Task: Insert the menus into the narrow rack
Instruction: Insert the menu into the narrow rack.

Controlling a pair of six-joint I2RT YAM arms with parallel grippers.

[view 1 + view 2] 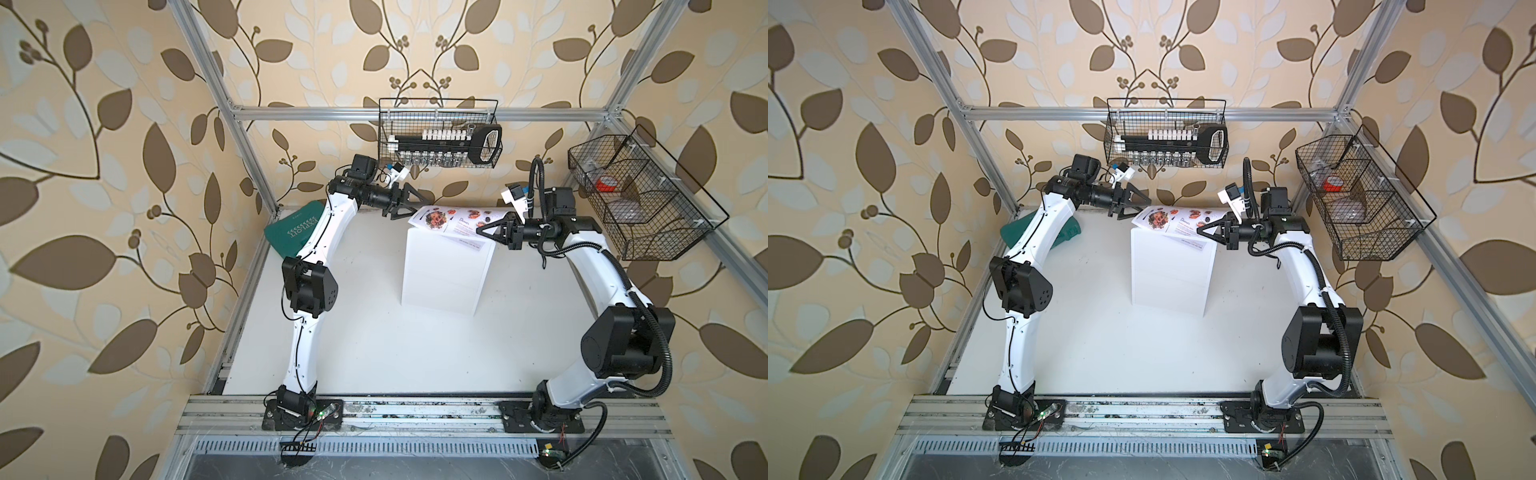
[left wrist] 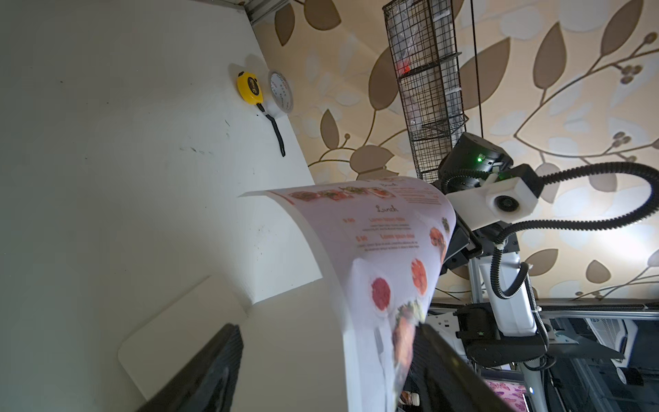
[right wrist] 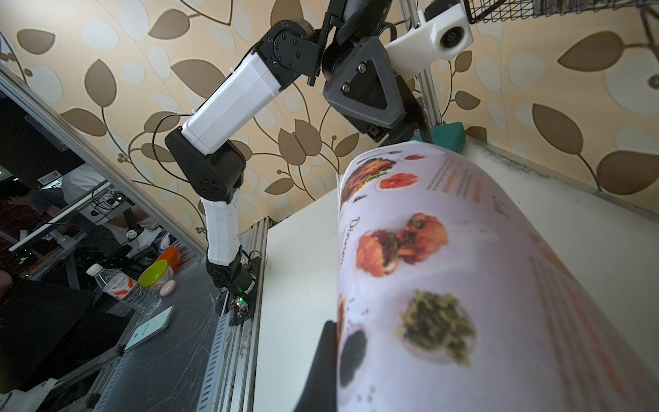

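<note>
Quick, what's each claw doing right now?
Left gripper: open, gripping nothing.
Right gripper: shut on the menu.

1. my right gripper [image 1: 1202,230] has its fingers [image 1: 1210,228] pinched together on one side of the menu [image 1: 1177,222].
2. the printed sheet bows over the far end of the white rack [image 1: 1169,278] on the surface [image 1: 1121,353].
3. my left gripper [image 1: 1138,203] gapes wide just beside the sheet's corner.

Robotics lab cell, aluminium frame [image 1: 311,113], leaf-wallpaper panels [image 1: 104,208], cluttered workbench [image 3: 185,356] beyond
</note>
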